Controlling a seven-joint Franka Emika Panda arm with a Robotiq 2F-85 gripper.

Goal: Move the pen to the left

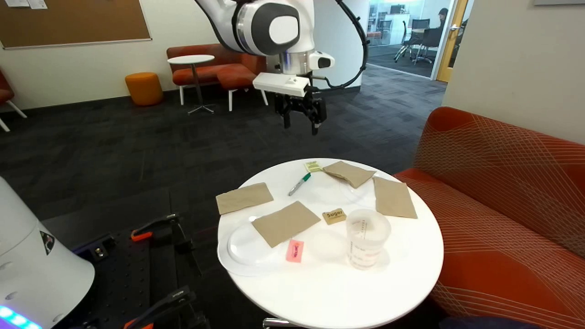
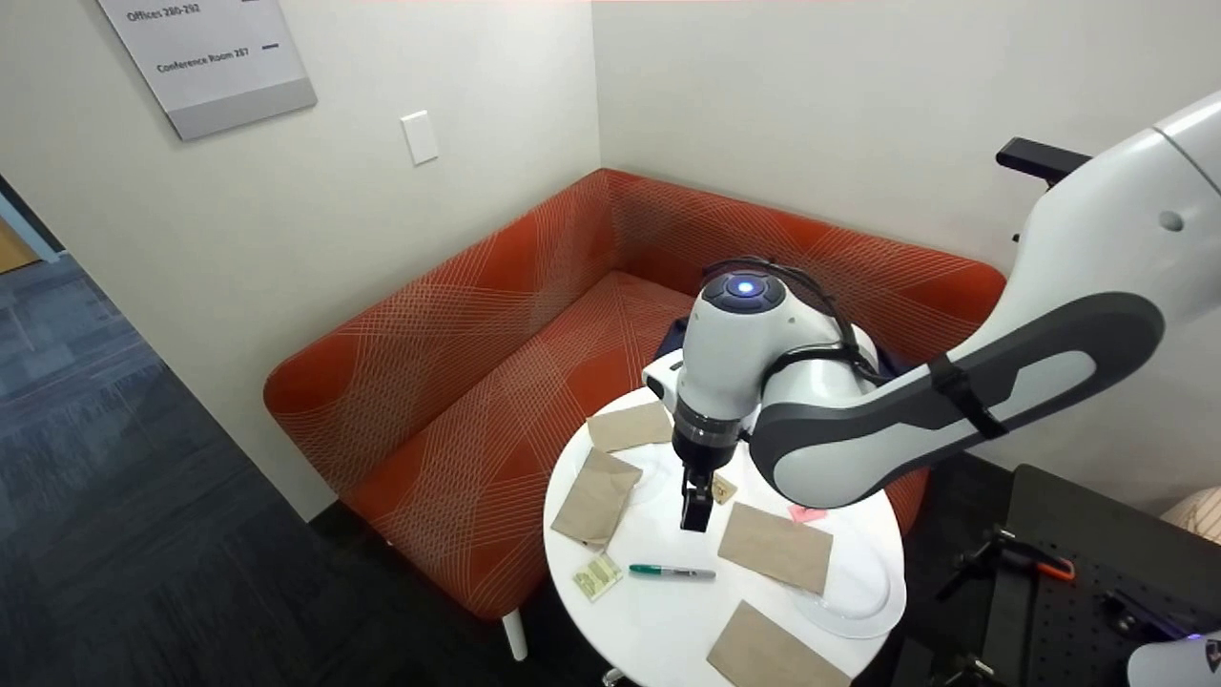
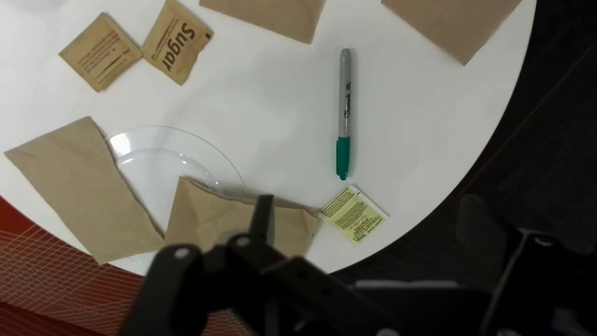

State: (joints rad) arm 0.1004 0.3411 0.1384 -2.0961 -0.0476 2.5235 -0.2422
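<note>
The pen is a marker with a grey body and a teal-green cap. It lies flat on the white round table, in both exterior views [image 1: 300, 184] [image 2: 672, 572] and in the wrist view [image 3: 344, 114]. In the wrist view its cap end points down toward a yellow-green packet, a small gap apart. My gripper [image 1: 300, 129] is high above the table, apart from the pen. It also shows in an exterior view [image 2: 695, 515] and at the bottom of the wrist view [image 3: 369, 207]. Its two fingers are wide apart with nothing between them.
The table [image 1: 329, 292] carries several tan paper sheets [image 1: 286, 224], the yellow-green packet [image 3: 354, 213], sugar packets [image 3: 177, 44], a pink packet [image 1: 295, 251], clear plastic lids [image 1: 249, 260] and a clear cup [image 1: 365, 240]. A red sofa [image 2: 534, 382] stands against the table's side.
</note>
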